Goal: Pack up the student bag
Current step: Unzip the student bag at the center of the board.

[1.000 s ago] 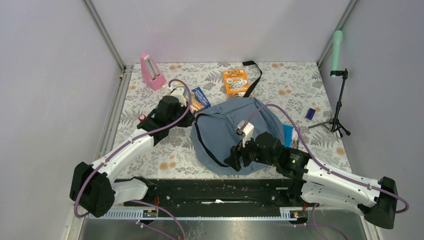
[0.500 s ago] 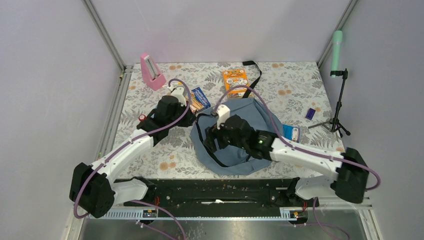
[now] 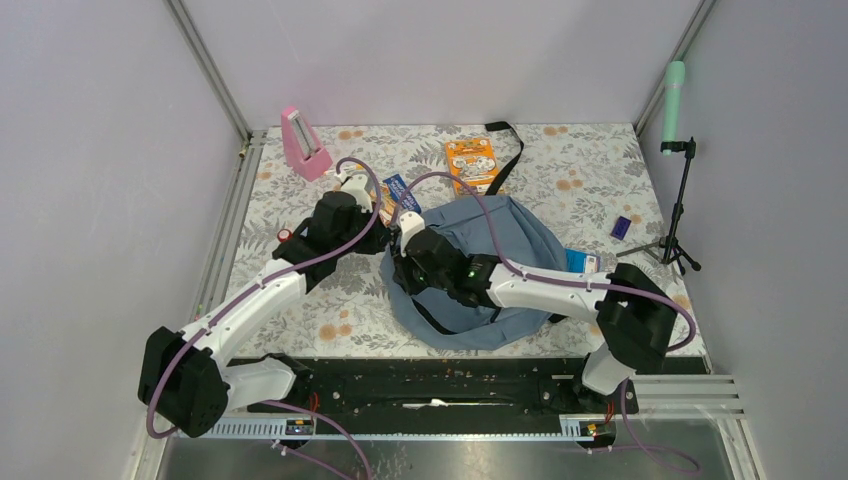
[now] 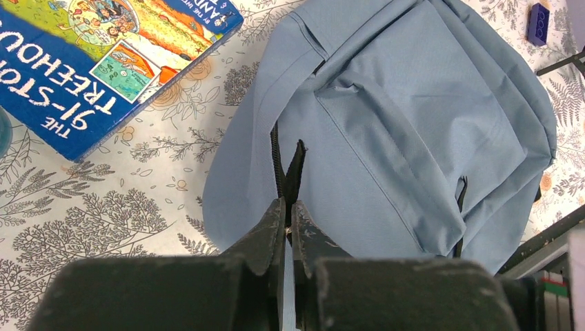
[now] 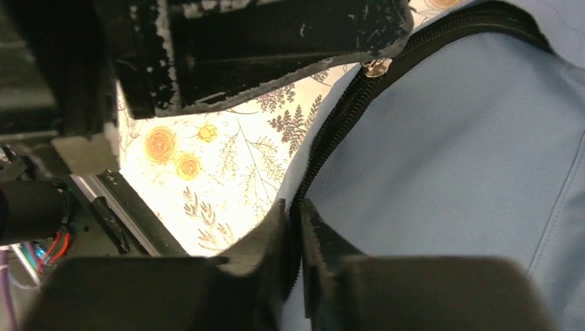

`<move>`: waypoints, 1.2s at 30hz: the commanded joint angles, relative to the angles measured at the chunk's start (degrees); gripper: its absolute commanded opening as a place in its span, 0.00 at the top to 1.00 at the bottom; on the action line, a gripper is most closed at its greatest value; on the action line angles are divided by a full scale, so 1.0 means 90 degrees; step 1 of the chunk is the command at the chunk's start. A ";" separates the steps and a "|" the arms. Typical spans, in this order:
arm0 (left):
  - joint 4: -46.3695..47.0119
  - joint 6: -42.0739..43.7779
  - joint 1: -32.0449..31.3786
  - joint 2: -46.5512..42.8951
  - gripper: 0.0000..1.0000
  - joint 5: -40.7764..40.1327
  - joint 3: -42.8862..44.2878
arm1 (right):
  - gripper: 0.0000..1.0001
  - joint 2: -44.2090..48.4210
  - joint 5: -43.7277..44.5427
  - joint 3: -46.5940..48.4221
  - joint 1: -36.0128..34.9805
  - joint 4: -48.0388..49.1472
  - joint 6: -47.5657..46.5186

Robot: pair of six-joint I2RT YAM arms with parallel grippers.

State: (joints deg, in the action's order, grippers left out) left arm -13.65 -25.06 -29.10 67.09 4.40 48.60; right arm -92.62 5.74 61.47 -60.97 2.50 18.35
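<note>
The grey-blue student bag (image 3: 510, 250) lies flat mid-table, zipped. My left gripper (image 3: 386, 243) is at its left edge; in the left wrist view the left gripper (image 4: 287, 207) is shut on the black zipper pull (image 4: 295, 162). My right gripper (image 3: 402, 272) reaches across the bag to the same edge. The right wrist view has the right gripper (image 5: 296, 210) shut on the dark zipper line (image 5: 338, 138) of the student bag (image 5: 469, 172), just below the silver slider (image 5: 376, 67) and the left gripper's fingers (image 5: 276, 48).
A blue book (image 4: 90, 62) lies beside the bag's upper left. An orange book (image 3: 472, 165), a pink metronome (image 3: 303, 143), a small blue block (image 3: 621, 227), a blue item (image 3: 582, 263) by the bag's right side and a tripod (image 3: 677, 215) stand around.
My right arm swung left across the bag from its near side to its left edge, and its jaws closed on the zipper line. The left arm stayed put.
</note>
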 commanded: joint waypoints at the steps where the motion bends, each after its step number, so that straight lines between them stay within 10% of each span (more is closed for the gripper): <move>1: 0.0482 -0.0001 0.0043 -0.0229 1.00 0.0072 0.0108 | 0.99 0.0102 0.0128 0.0153 -0.0110 0.0429 -0.0017; 36: 0.0364 0.0089 0.0040 0.0091 1.00 -0.0093 0.0168 | 1.00 0.2216 -0.2254 -0.1136 -0.0670 -0.0010 -0.0841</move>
State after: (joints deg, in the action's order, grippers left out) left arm -14.46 -25.10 -29.23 67.37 6.07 48.60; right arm -75.53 -8.62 49.04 -64.10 4.78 11.31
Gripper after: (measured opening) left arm 0.010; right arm 0.033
